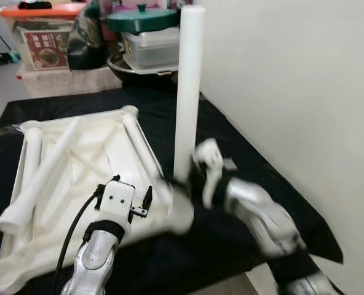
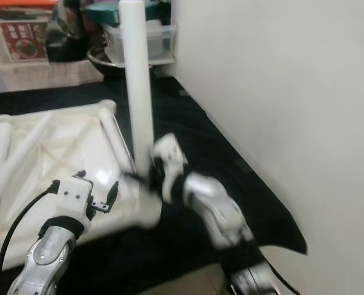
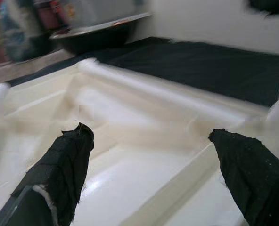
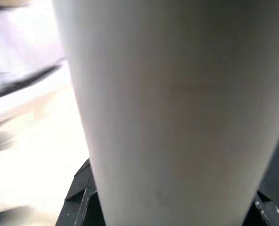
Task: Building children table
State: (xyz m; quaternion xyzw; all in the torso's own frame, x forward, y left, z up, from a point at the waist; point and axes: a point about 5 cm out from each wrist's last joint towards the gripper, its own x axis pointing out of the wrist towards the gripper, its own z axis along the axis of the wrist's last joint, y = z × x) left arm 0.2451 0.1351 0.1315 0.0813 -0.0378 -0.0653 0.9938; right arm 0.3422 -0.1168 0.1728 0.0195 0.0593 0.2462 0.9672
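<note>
In the left eye view, one white tabletop was seen upside down on a black cloth, with one table leg standing upright at its near right corner and three more lying on it. The right gripper was clamped around that leg's base. In the left wrist view, the left gripper was held wide over the tabletop. In the right wrist view, the leg was seen close up between the fingers.

Left gripper low, fingers spread wide; right gripper reaches inward, blurred, fingers clasping something
</note>
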